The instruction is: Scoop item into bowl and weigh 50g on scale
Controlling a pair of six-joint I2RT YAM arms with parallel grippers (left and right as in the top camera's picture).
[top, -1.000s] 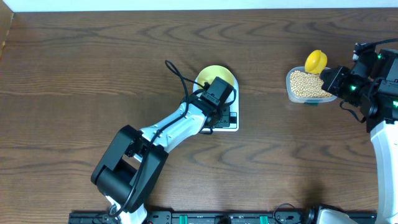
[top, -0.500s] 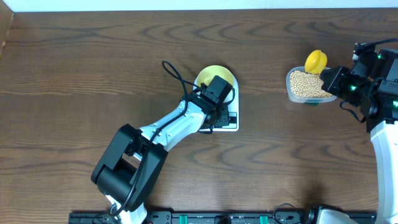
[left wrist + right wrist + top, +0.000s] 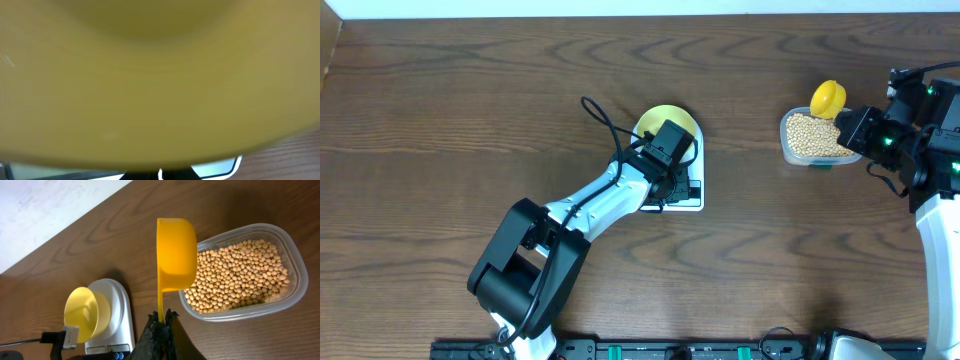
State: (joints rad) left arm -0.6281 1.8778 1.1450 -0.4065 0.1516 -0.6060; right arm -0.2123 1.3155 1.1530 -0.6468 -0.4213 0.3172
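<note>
— What shows from above?
— My left pincer (image 3: 670, 146) is shut at the front of the scale, beside the small round pale yellow-green bowl (image 3: 663, 118). The bowl sits on the white rectangular digital scale (image 3: 692, 198). Well apart from them, my right pincer (image 3: 848, 128) is beside the clear plastic tub (image 3: 788, 152) of small tan beans (image 3: 812, 135).
— Left wrist?
— Only the bowl's blurred wall (image 3: 150, 90), very close, with a corner of the scale (image 3: 215, 167) beneath.
— Right wrist?
— My fingers (image 3: 161, 322) are pressed together on the thin handle of the bright yellow plastic scoop (image 3: 175, 250), which is turned on edge at the tub's rim.
</note>
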